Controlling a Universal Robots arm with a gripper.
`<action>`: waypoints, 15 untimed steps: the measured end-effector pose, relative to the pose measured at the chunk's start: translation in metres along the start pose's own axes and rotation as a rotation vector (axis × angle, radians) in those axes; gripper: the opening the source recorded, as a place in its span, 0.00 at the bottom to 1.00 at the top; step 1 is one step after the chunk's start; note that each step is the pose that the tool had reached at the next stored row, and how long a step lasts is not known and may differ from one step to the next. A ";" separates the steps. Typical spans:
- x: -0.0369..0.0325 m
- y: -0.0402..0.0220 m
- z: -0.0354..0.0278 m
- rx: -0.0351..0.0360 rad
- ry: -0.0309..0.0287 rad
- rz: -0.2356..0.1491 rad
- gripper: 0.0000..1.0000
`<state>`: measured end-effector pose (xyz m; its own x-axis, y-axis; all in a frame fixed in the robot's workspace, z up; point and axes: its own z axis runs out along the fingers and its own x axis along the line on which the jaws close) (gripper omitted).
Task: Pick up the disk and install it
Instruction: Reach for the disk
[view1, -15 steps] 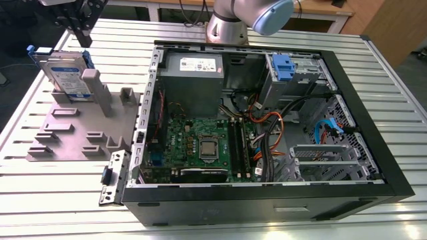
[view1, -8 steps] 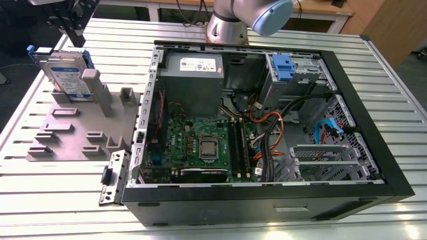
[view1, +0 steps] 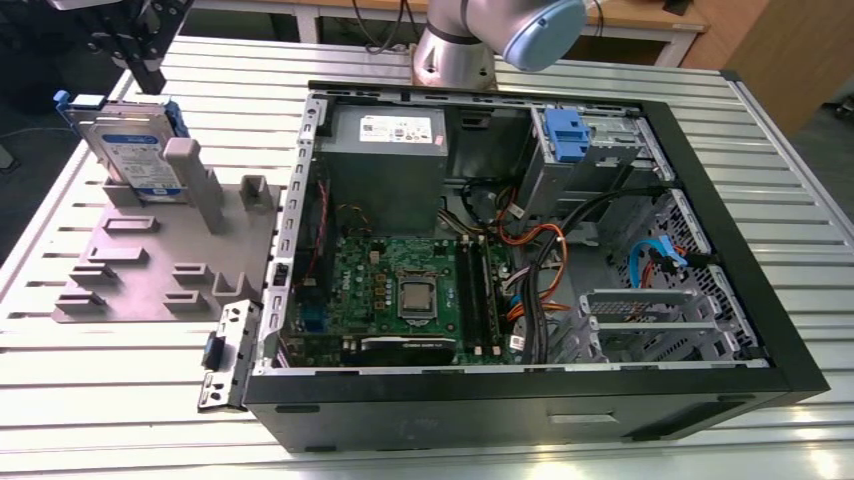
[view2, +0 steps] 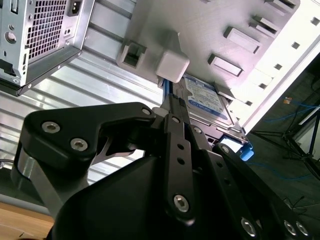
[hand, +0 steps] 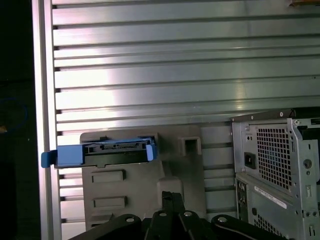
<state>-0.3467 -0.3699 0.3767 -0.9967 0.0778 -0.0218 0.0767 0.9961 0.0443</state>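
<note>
The disk (view1: 134, 145) stands upright on its edge in a slot of a grey holder plate (view1: 134, 265) at the exterior view's left, its blue carrier frame showing at the top. My gripper (view1: 144, 78) hangs just above the disk's top edge, shut, holding nothing and apart from it. In the first wrist view the disk's blue-framed edge (hand: 102, 151) lies ahead of the gripper (hand: 167, 196). In the second wrist view the labelled face of the disk (view2: 205, 97) shows just beyond the gripper (view2: 171, 102).
An open black computer case (view1: 787, 330) lies on the slatted metal table (view1: 801, 160), with its motherboard, cables and a drive bay with a blue latch (view1: 567, 135). A grey post (view1: 187, 180) rises from the holder beside the disk. A loose metal bracket (view1: 227, 355) lies by the case.
</note>
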 end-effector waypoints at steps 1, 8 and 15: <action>0.0001 0.0000 0.0000 0.0000 0.0000 0.000 0.11; 0.0022 -0.0002 0.0000 0.0000 0.0000 0.000 0.11; 0.0050 -0.0004 0.0000 0.0000 0.0000 0.000 0.11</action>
<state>-0.3517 -0.3699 0.3766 -0.9967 0.0777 -0.0218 0.0767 0.9961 0.0443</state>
